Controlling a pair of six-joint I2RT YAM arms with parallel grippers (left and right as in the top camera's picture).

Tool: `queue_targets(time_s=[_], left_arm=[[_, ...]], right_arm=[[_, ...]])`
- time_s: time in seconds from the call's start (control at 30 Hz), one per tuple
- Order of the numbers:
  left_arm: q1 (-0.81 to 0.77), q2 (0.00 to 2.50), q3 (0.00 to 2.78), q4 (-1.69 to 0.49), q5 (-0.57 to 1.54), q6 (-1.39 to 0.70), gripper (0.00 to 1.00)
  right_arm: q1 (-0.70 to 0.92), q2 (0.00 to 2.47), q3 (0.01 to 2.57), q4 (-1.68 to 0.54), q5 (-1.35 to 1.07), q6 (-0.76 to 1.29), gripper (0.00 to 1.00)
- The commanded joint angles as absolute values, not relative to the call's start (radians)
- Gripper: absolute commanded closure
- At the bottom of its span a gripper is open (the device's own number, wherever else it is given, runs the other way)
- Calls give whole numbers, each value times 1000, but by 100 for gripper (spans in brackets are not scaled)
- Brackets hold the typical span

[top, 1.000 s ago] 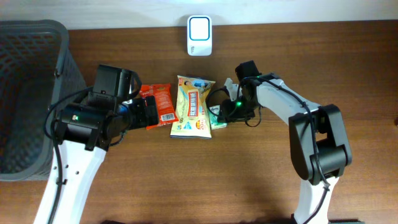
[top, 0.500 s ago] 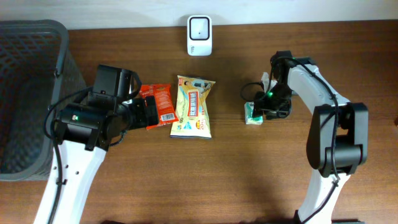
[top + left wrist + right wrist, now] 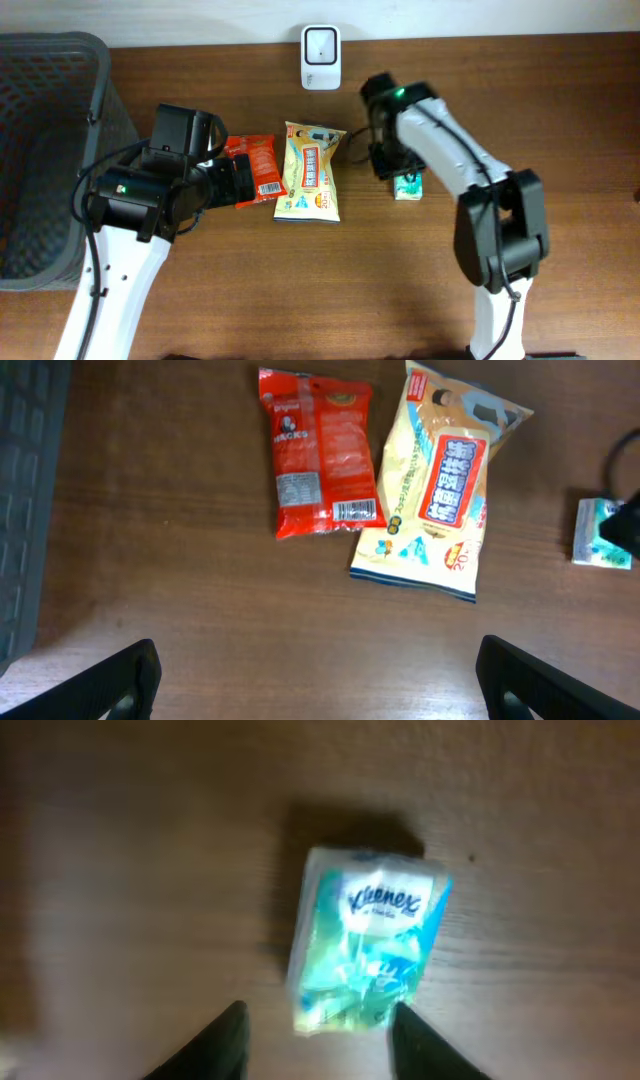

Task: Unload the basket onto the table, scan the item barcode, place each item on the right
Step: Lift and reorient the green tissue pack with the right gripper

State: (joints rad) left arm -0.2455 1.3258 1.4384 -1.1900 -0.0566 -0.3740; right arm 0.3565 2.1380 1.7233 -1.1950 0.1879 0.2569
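A small green-and-white Kleenex tissue pack [image 3: 408,186] [image 3: 365,945] lies flat on the wooden table, right of the other items. My right gripper [image 3: 396,170] [image 3: 318,1040] hovers over it, open. The pack's near end sits between the two dark fingertips [image 3: 215,1045], with a gap on the left side. The white scanner [image 3: 320,43] stands at the table's back edge. My left gripper [image 3: 238,180] [image 3: 318,665] is wide open over bare wood near a red snack packet [image 3: 258,168] [image 3: 322,450], its barcode facing up.
A yellow snack bag [image 3: 312,172] [image 3: 440,480] lies beside the red packet. A dark mesh basket [image 3: 50,150] fills the left side. A black cable [image 3: 352,150] loops between the yellow bag and the tissue pack.
The tissue pack was dragged from beside the yellow bag to the right. Since then the right arm has swung back left above it while the pack stayed put. The left arm has not moved.
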Motion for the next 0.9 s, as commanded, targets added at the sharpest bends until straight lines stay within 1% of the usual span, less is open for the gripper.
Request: queue_targets(time_s=[0.0,0.13,0.17,0.2,0.23,0.33,0.37,0.43,0.5,0.57,0.6,0.67,0.73,0.8,0.87], left_arm=[[-243,1320,1450,-1191,-60,-365,1],[-243,1320,1450,-1191,-61,-365,1],[-243,1320,1450,-1191,-60,-365,1],[-243,1320,1450,-1191,-60,-365,1],[-243,1320,1450,-1191,-60,-365,1],[-243,1320,1450,-1191,-60,-365,1],[-243,1320,1450,-1191,-60,-365,1],[-243,1320,1450,-1191,-60,-365,1],[-243,1320,1450,-1191,-60,-365,1],[-243,1320,1450,-1191,-60,-365,1],[-243,1320,1450,-1191,-60,-365,1],[-243,1320,1450,-1191,-60,-365,1],[-243,1320,1450,-1191,-61,-365,1],[-243,1320,1450,-1191,-60,-365,1],[-243,1320,1450,-1191,-60,-365,1]], right_arm=[[380,2151,1626,-1111,329,383,61],[386,2151,1556,-1037,303,383,64],[386,2151,1548,-1025,303,383,69],[386,2151,1547,-1024,303,382,78],[386,2151,1547,-1028,303,382,95],[385,2148,1571,-1051,263,372,96],[380,2148,1609,-1093,231,371,96],[363,2146,1682,-1162,108,319,96],[327,2146,1760,-1205,-177,164,96],[273,2146,1783,-1203,-478,28,96],[218,2150,1771,-1193,-651,-25,96],[166,2156,1734,-1188,-800,-91,96],[126,2156,1670,-1159,-903,-125,96],[86,2156,1573,-1061,-979,-122,96],[49,2156,1475,-975,-999,-105,96]])
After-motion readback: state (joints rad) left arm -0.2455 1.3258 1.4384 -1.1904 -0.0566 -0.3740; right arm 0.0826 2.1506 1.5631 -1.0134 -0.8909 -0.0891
